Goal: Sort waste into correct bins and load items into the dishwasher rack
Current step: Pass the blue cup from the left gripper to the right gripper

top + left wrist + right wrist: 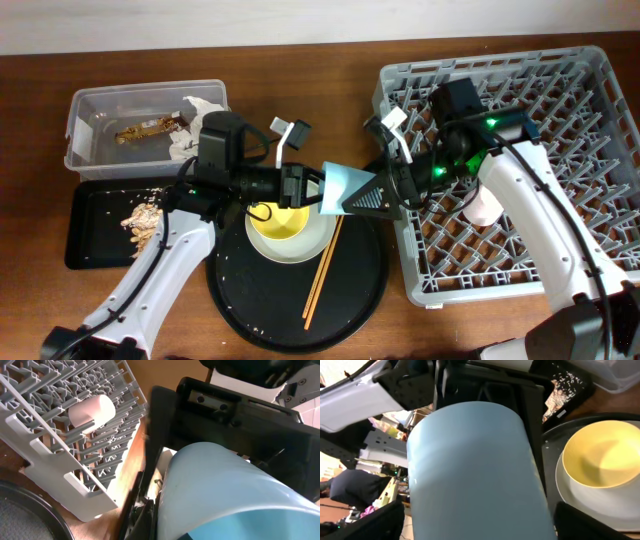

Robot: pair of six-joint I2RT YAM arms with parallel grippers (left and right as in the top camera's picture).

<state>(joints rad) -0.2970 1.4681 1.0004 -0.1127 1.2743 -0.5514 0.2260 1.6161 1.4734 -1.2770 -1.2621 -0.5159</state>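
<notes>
A small blue cup [338,188] hangs in the air between both arms, above the round tray, to the right of the yellow bowl [280,222]. My left gripper [312,188] is shut on its rim end; the cup fills the lower right of the left wrist view [225,490]. My right gripper [385,192] is open, with a finger on each side of the cup [475,470] and small gaps showing. The bowl sits on the pale plate [300,248], with the chopsticks [322,270] beside it. A pink cup [487,207] lies in the grey dishwasher rack [560,80].
The plate and chopsticks rest on a large round black tray [350,290]. The clear tub [90,110] holds the gold wrapper [145,128] and white tissue [192,135]. The shallow black tray [85,235] holds food scraps [140,218].
</notes>
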